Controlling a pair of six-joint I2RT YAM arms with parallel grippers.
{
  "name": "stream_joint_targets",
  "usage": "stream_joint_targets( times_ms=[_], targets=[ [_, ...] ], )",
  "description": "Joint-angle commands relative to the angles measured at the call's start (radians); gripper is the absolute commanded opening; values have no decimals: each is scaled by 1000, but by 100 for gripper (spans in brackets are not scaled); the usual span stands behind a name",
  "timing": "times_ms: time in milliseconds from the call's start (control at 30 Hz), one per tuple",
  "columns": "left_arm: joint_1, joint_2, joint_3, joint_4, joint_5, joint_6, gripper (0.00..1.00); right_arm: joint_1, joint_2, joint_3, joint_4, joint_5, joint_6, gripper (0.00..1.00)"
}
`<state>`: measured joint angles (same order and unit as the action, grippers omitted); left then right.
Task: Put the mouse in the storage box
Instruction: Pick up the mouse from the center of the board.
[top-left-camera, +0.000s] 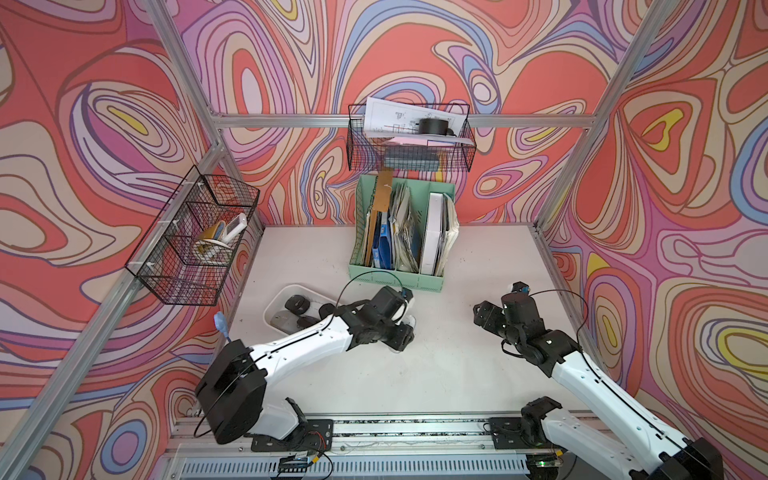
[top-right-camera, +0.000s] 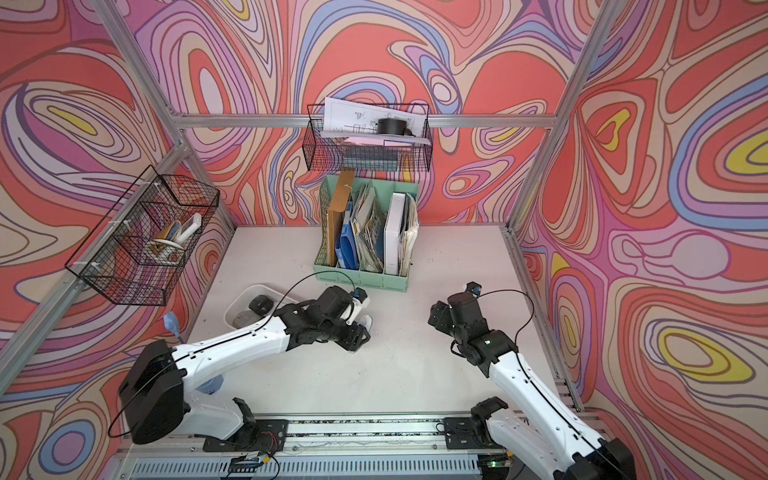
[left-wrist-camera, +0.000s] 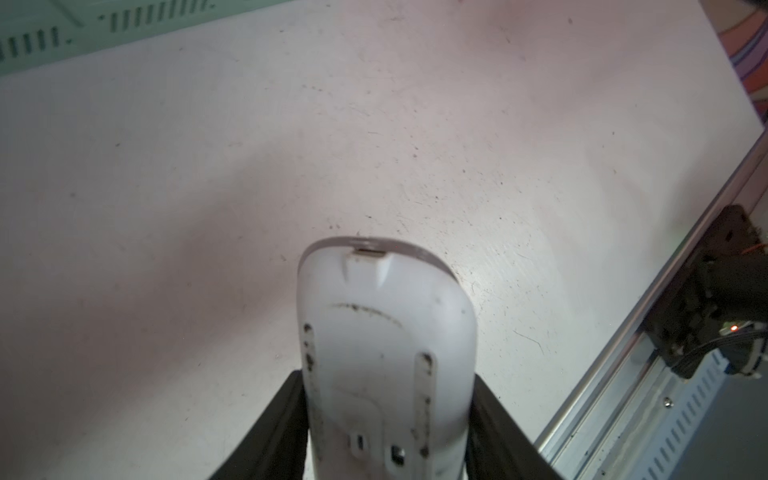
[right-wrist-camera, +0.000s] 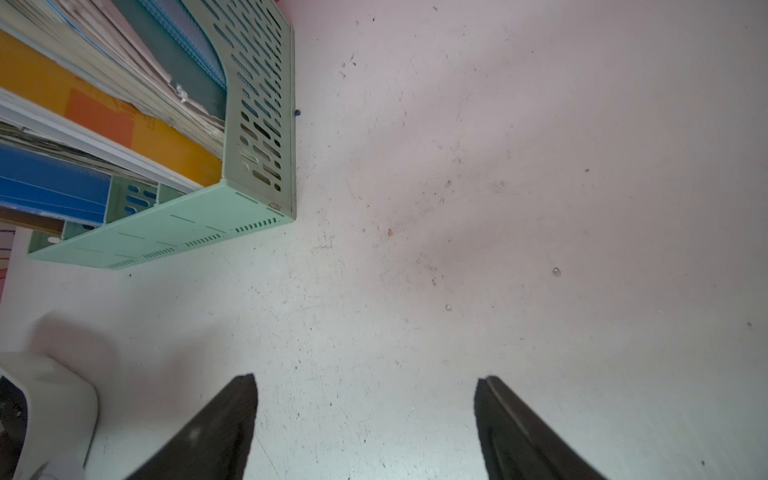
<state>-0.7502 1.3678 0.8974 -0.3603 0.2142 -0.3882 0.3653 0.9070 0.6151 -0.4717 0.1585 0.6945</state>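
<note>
L gripper clamped on white mouse, underside facing wrist cam, over table, not yet in storage box on its left, which has a black mouse + a grey mouse; R gripper wide, empty; mint organizer behind, packed w/ folders.

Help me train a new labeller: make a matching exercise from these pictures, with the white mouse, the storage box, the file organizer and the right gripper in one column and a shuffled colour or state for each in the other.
Things:
1. white mouse
2. storage box
3. file organizer
4. right gripper

States:
A. open, holding nothing
B. mint green
C. clamped in the left gripper
D. white, with dark mice inside

Pairs: 1-C, 2-D, 3-B, 4-A
</note>
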Motion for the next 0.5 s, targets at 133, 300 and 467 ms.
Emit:
stream_joint_targets(
  times_ms=[133, 300, 467],
  targets=[
    [289, -261, -242, 236, 173, -298, 61, -4, 28, -14, 68, -60, -15, 84],
    [448, -395, -349, 318, 195, -395, 61, -4, 30, -19, 74, -64, -12, 84],
    [560, -437, -433, 405, 225, -468, 61, -4, 26, -20, 79, -76, -13, 84]
  ],
)
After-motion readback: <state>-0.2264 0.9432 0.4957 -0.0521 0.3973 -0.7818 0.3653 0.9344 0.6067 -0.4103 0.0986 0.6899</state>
